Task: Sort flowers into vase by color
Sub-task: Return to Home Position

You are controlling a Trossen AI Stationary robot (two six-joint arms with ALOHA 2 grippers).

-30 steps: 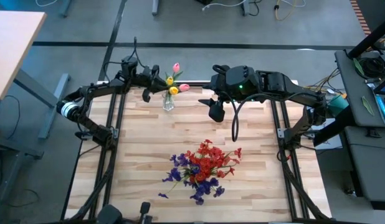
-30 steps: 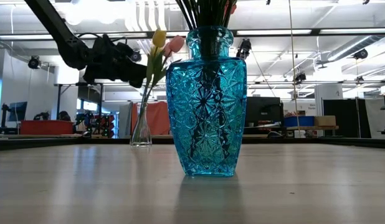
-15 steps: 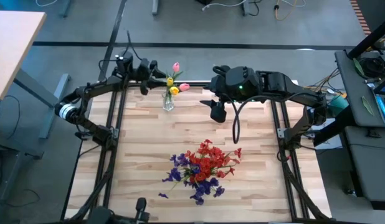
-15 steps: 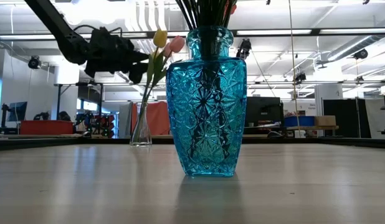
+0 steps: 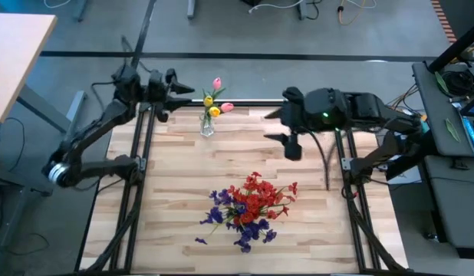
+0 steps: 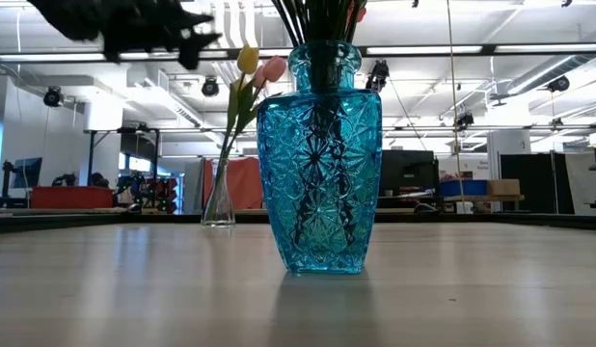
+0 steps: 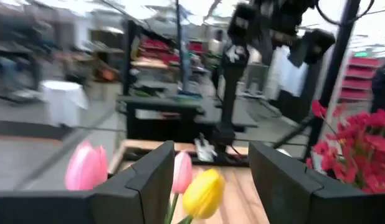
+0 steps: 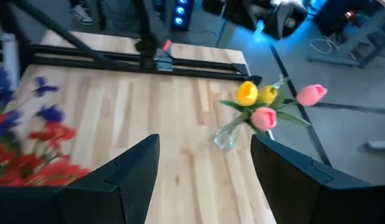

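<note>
Pink and yellow tulips [image 5: 214, 103] stand in clear vase [image 5: 207, 128] by the table [image 5: 176, 176] edge at the top of the high view. Stems near upright, heads up; low view shows them leaning a bit toward blue vase [image 6: 320, 164]. Red clusters [image 5: 256, 195] and purple clusters [image 5: 248, 230] sit in the blue vase, mid-table, stems vertical, blooms fanning outward. High view hides the blue vase under the blooms. Low view shows its body and the dark stems in the neck, but cuts the blooms off at the top. Left gripper [image 5: 187, 95] is just beside the tulips, raised, not touching, fingers spread with nothing between them; it's only a blur in low view. Right gripper [image 5: 272, 126] hangs over the table's right side, pointing toward the clear vase, apart from it, fingers wide apart, empty
</note>
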